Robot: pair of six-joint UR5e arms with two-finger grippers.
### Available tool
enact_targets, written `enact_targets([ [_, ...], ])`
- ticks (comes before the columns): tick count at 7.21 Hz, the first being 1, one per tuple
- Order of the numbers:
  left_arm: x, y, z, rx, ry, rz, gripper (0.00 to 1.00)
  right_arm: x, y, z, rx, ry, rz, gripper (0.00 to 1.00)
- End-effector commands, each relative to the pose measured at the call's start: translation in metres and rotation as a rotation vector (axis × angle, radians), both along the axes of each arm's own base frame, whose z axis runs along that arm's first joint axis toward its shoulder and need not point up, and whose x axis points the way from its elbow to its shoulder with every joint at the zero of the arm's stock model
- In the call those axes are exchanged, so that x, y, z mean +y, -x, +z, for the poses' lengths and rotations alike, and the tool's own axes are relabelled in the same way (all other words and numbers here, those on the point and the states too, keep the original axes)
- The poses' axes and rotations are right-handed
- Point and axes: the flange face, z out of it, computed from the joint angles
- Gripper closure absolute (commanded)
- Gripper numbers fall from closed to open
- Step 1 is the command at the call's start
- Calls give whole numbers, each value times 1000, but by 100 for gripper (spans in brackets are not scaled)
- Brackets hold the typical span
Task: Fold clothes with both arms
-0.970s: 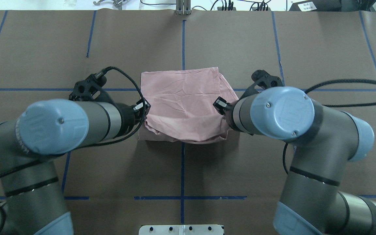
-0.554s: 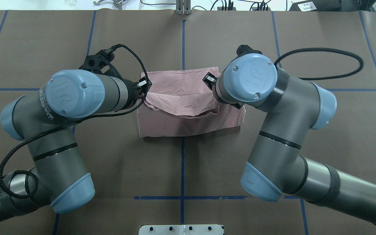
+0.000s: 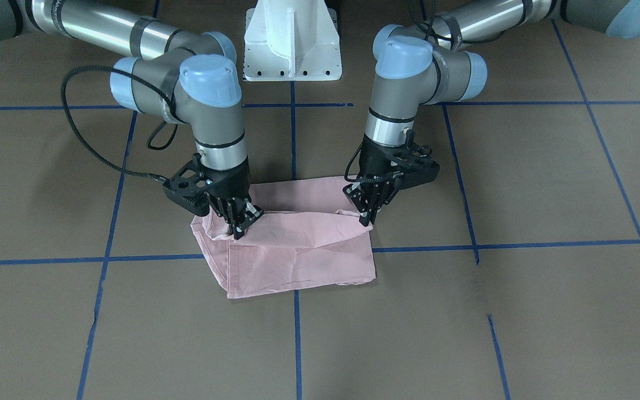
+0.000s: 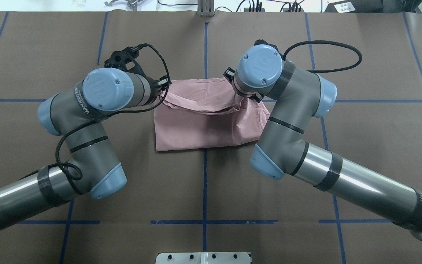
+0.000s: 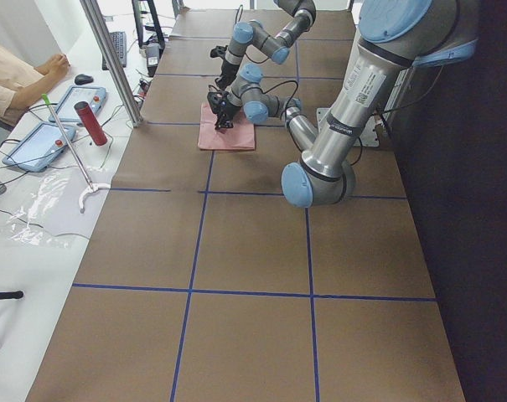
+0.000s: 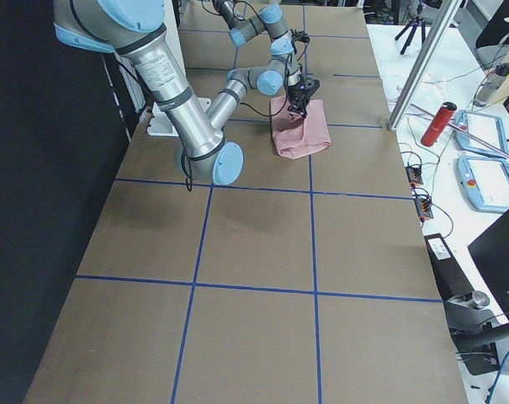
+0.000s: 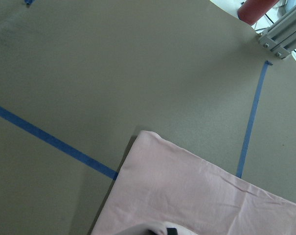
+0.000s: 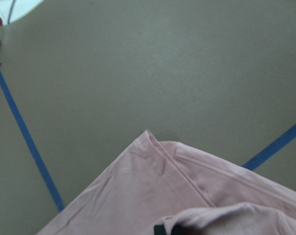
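The pale pink T-shirt (image 3: 298,255) lies folded into a rectangle at the table's middle, plain side up, with no print showing; it also shows in the overhead view (image 4: 211,128). My left gripper (image 3: 365,218) is shut on the shirt's raised fold edge at its left side, seen in the overhead view (image 4: 162,88) too. My right gripper (image 3: 240,229) is shut on the same edge at the other side; in the overhead view its wrist hides it. The held edge sags between the two grippers, over the shirt's far half. Both wrist views show pink cloth (image 7: 196,196) (image 8: 152,196) just below the fingers.
Brown table cover with blue tape lines (image 4: 205,47). The white pedestal base (image 3: 292,44) stands behind the shirt. Black cables loop off both wrists (image 4: 328,55). An aluminium post (image 5: 111,59), a red cylinder (image 5: 91,123), tablets and a seated operator are beyond the far edge.
Both grippers have moved away from the robot's base, carrying the shirt's held edge over the cloth toward its far side. The shirt's near part now lies flat.
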Motion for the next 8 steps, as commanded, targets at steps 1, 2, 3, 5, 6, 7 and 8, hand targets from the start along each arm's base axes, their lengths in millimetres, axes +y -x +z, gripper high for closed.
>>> enact_targets([
  [1, -115, -8, 56, -87, -107, -56, 7, -114, 24, 36, 42, -98, -84, 0],
  [2, -129, 13, 56, -86, -138, -70, 0, -157, -34, 25, -10, -83, -144, 0],
  [3, -126, 15, 46, -71, -149, -66, 0, -161, -45, 32, -22, -74, -168, 0],
  [5, -88, 35, 22, 77, -143, -6, 0, -126, -62, 11, -98, -123, -154, 0],
  [6, -34, 45, -3, 190, -114, -2, 0, -105, -65, 10, -120, -135, -162, 0],
  [7, 5, 37, -9, 170, -46, 16, 81, -102, -64, 13, -120, -134, -167, 0],
  [8, 46, -4, -7, 41, 39, 95, 100, -99, -66, 22, -121, -132, -172, 0],
])
